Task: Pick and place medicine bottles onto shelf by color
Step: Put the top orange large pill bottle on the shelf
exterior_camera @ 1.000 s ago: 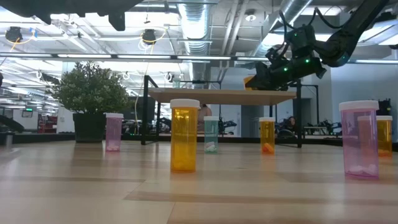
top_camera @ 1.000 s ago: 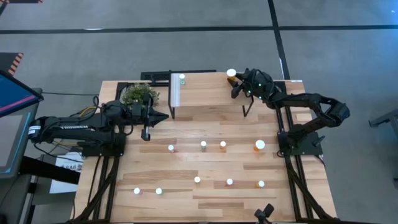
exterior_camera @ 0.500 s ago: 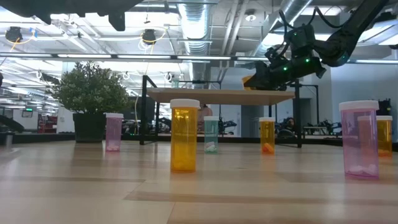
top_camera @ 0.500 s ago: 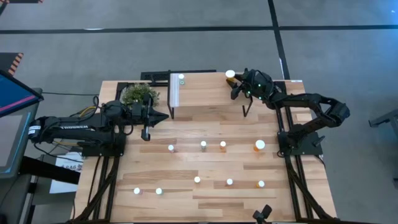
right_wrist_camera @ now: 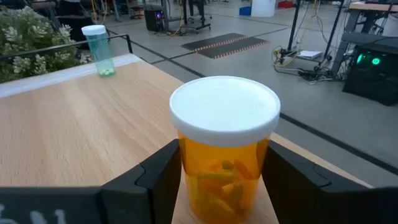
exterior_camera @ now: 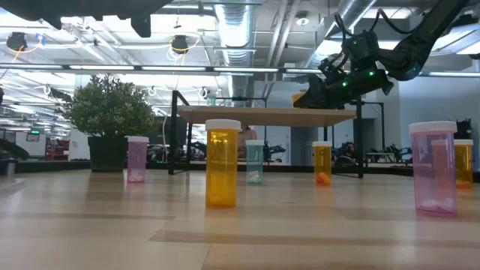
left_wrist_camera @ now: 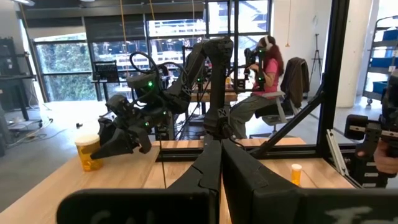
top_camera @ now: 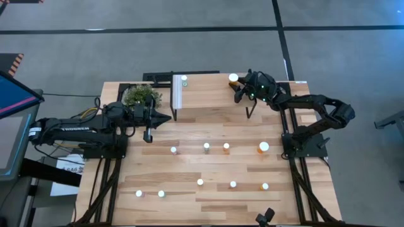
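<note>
My right gripper [top_camera: 238, 86] is over the far right corner of the shelf [top_camera: 208, 101], shut on a large orange white-capped bottle [right_wrist_camera: 224, 155]. The left wrist view shows this bottle [left_wrist_camera: 87, 152] upright at the board's surface. A green bottle [top_camera: 184, 79] stands on the shelf's far left corner. Several small bottles stand on the tabletop, among them a large orange one [top_camera: 264, 147], a pink one [exterior_camera: 433, 169] and a green one [exterior_camera: 255, 161]. My left gripper [top_camera: 161, 118] waits shut at the table's left, beside the plant. My right gripper pinches the orange bottle's body just under its white cap [right_wrist_camera: 224, 109], one finger [right_wrist_camera: 158, 177] on each side. The fingers come from the table's right, slanting slightly down. The bottle stays upright with its base at the shelf board; whether it rests there I cannot tell.
A green potted plant [top_camera: 140, 94] sits at the table's far left, next to the shelf's white strip [top_camera: 177, 91]. Bottles stand in two loose rows across the middle and near part of the table [top_camera: 303, 202]. A seated person shows in the room beyond [left_wrist_camera: 264, 68].
</note>
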You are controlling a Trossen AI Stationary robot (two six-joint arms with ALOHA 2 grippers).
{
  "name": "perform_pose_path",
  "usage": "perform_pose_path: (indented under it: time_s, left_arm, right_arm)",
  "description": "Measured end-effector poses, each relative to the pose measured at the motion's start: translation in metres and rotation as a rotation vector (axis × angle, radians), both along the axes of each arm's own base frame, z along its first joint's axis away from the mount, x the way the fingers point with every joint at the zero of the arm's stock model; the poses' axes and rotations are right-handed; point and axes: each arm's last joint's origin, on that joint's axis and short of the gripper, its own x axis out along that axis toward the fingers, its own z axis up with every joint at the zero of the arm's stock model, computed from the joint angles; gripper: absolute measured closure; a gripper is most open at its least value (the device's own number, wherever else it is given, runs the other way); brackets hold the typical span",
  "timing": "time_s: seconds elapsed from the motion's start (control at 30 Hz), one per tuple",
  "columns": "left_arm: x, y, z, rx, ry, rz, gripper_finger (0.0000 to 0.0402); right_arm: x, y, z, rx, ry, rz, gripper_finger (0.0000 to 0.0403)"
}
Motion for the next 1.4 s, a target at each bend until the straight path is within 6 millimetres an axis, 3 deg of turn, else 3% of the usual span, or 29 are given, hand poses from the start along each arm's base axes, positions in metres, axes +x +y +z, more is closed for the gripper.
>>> perform_pose_path:
  time_s: [0.3, 0.63, 1.13, 1.4]
  left_arm:
    - [0.0, 0.0, 0.0, 0.0, 0.0, 0.0, 0.0402]
    - [0.0, 0.0, 0.0, 0.001, 0.0, 0.0, 0.0401]
    - [0.0, 0.0, 0.0, 0.001, 0.0, 0.0, 0.0401]
    - [0.0, 0.0, 0.0, 0.001, 0.0, 0.0, 0.0401]
  right_arm:
    - [0.0001, 0.0, 0.0004, 0.0, -0.005, -0.001, 0.0171]
    - [0.0022, 0.0021, 0.0006, -0.013, 0.001, 0.007, 0.0132]
    - [0.0, 0.0053, 0.0075, -0.052, -0.003, 0.018, 0.0131]
    - [0.0001, 0.0054, 0.0084, 0.009, -0.055, 0.01, 0.0131]
